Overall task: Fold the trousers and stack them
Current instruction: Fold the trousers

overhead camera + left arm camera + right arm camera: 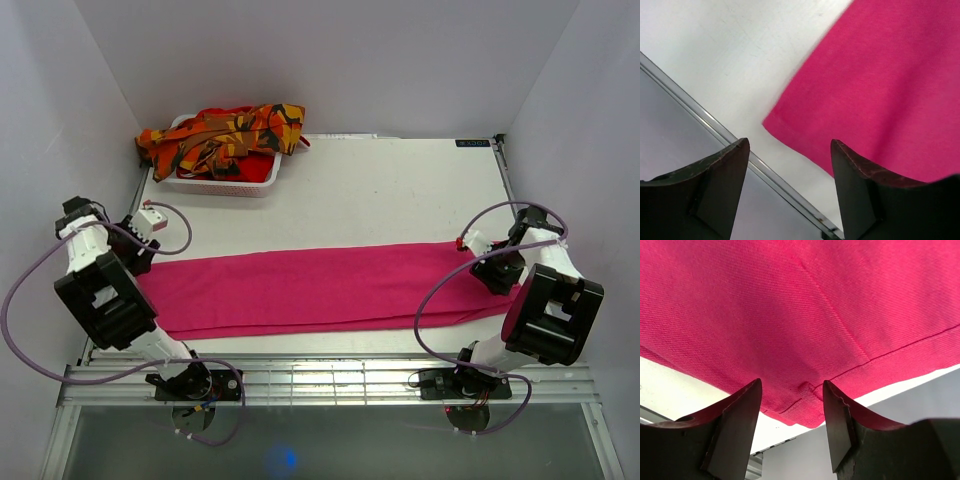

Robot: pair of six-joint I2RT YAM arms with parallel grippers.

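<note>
White basket (220, 187) (probably plastic) at far-left corner of table (400, 190)

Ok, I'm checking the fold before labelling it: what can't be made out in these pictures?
- Top view: the right arm covers the pink trousers' right end.
- Top view: camouflage trousers hide most of the white basket's contents.
- Left wrist view: the trousers' edge is blurred, the rest cut off.

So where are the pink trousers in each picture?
Top view: pink trousers stretched across the table, near side.
Left wrist: one corner, upper right, beyond the left fingers.
Right wrist: fills the top, beyond the right fingers.
Shared landmark: the white table.
</note>
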